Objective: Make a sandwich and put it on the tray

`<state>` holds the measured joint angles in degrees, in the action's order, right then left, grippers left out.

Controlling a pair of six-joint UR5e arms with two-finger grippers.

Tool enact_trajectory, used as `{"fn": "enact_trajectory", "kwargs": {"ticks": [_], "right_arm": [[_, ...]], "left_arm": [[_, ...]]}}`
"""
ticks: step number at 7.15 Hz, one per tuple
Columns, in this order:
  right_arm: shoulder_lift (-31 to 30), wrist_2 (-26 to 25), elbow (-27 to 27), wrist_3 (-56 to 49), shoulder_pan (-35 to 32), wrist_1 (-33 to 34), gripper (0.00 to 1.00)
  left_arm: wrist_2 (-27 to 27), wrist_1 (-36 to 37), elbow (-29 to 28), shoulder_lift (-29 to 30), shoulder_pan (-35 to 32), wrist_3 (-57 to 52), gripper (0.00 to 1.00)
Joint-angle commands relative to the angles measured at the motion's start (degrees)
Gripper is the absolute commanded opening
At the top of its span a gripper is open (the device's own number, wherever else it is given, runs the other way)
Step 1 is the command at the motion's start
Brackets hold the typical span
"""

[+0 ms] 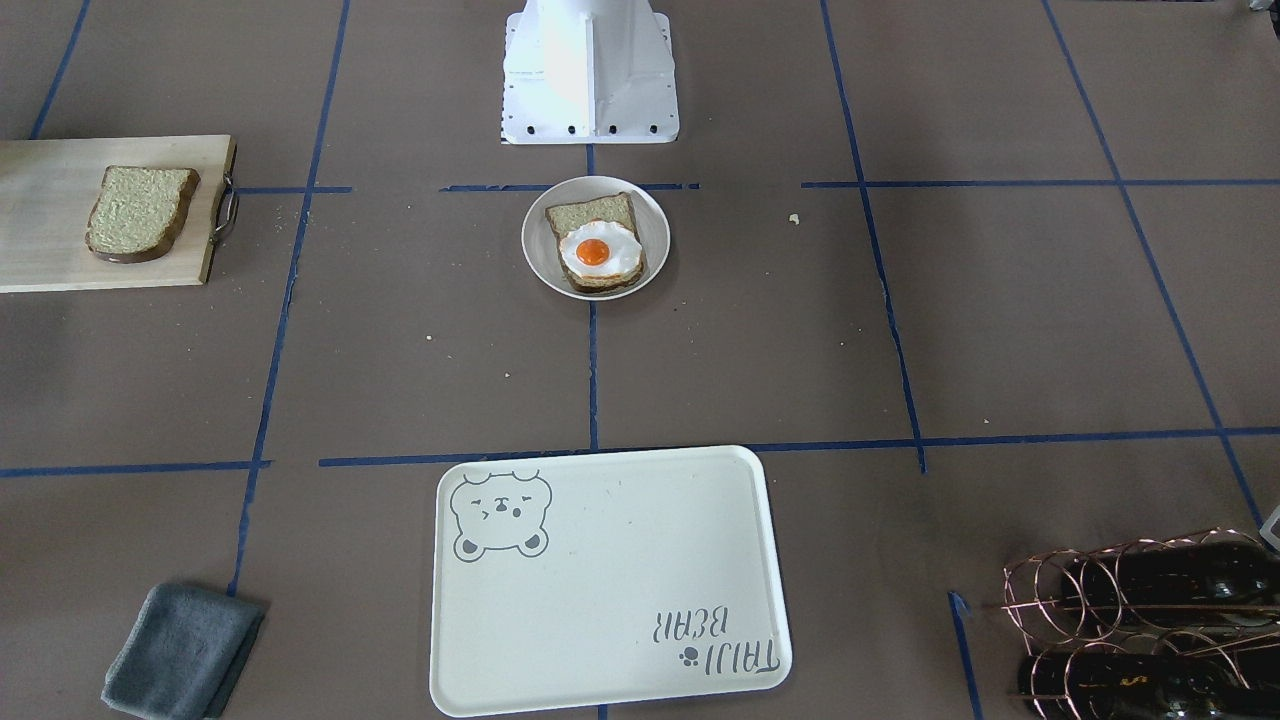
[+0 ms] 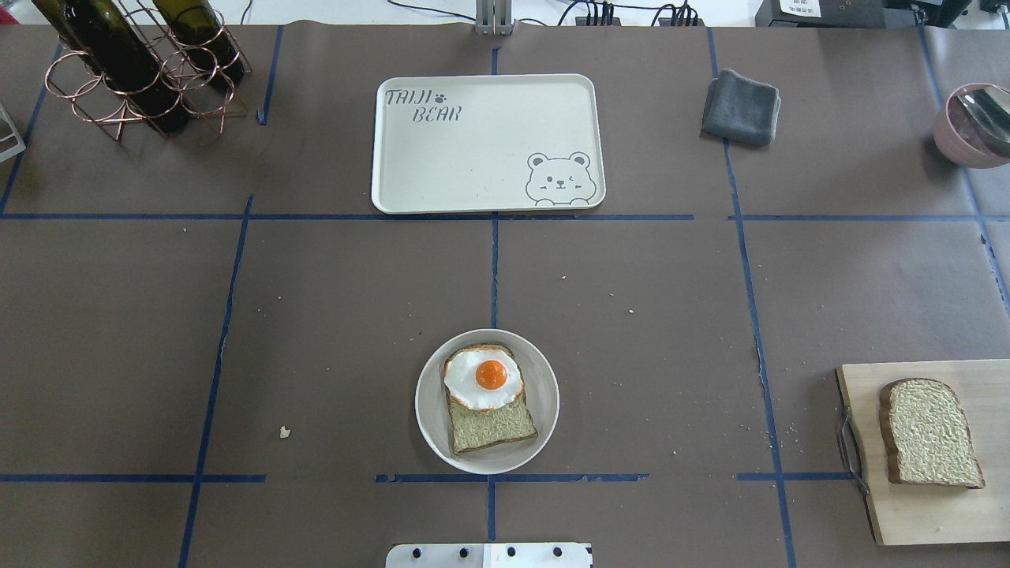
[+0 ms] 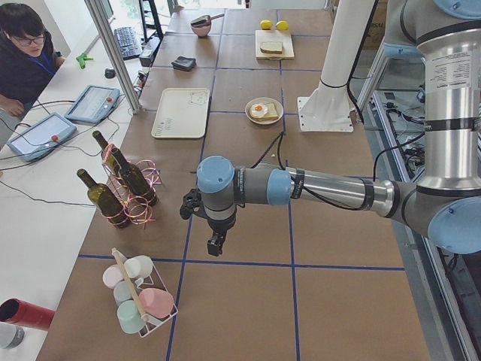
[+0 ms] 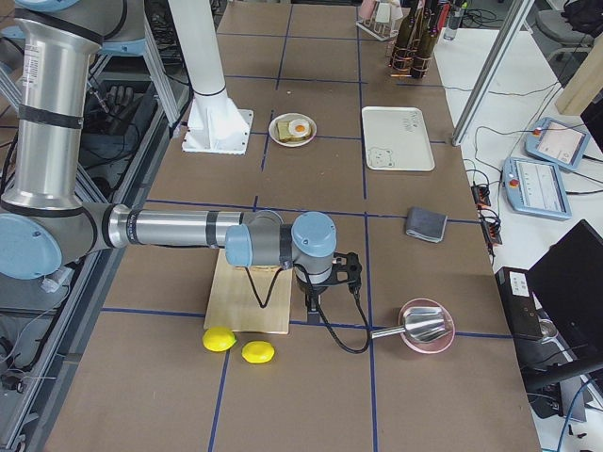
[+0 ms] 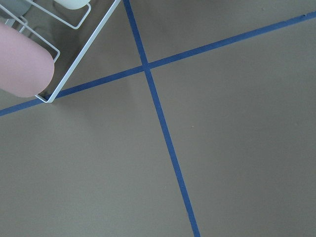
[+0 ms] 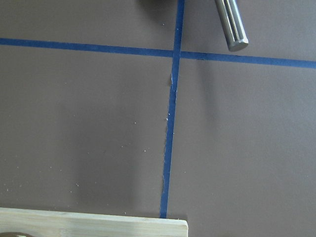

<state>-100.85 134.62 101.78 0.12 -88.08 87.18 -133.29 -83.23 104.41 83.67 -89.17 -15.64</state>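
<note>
One bread slice (image 2: 493,426) lies in a round white dish (image 2: 430,418) near my base, with the fried egg (image 2: 483,380) on its far half. The second bread slice (image 2: 931,432) lies on the wooden cutting board (image 2: 923,513) at the right. The cream bear tray (image 2: 473,158) sits bare at the far centre. My left gripper (image 3: 216,250) hangs over bare table far to the left, near the cup rack. My right gripper (image 4: 313,305) hangs by the board's outer edge. I cannot tell whether either is open or shut.
Wine bottles in a copper rack (image 2: 134,67) stand far left. A grey cloth (image 2: 742,106) lies right of the tray. A pink bowl with a spoon (image 2: 974,126) sits far right. Two lemons (image 4: 236,344) lie beside the board. A person (image 3: 22,53) sits across the table.
</note>
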Motion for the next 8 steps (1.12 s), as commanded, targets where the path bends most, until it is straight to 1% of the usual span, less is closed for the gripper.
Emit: {"fn": "enact_trajectory", "kwargs": {"ticks": [1, 2, 3, 4, 5, 6, 7, 8], "right_arm": [[0.0, 0.3, 0.1, 0.1, 0.0, 0.0, 1.0], [0.4, 0.6, 0.6, 0.2, 0.1, -0.2, 1.0], [3.5, 2.0, -0.1, 0.8, 1.6, -2.1, 1.0], [1.2, 3.6, 0.6, 1.0, 1.6, -2.6, 1.0], [-3.4, 3.7, 4.2, 0.6, 1.6, -6.4, 1.0], [-7.6, 6.5, 5.6, 1.6, 2.5, -16.0, 1.0], [-9.7, 10.4, 5.7, 7.3, 3.5, -22.6, 1.0], [-9.9, 12.3, 6.7, 19.4, 8.5, -28.9, 1.0]], "left_arm": [[0.0, 0.0, 0.0, 0.0, 0.1, 0.0, 1.0], [0.0, 0.0, 0.0, 0.0, 0.1, 0.0, 1.0], [0.0, 0.0, -0.1, 0.0, 0.1, 0.0, 1.0], [0.0, 0.0, -0.2, 0.0, 0.1, 0.0, 1.0], [0.0, 0.0, -0.1, 0.0, 0.1, 0.0, 1.0], [0.0, 0.0, -0.2, 0.0, 0.1, 0.0, 1.0], [0.0, 0.0, -0.2, 0.0, 0.1, 0.0, 1.0], [0.0, 0.0, -0.2, 0.0, 0.1, 0.0, 1.0]]}}
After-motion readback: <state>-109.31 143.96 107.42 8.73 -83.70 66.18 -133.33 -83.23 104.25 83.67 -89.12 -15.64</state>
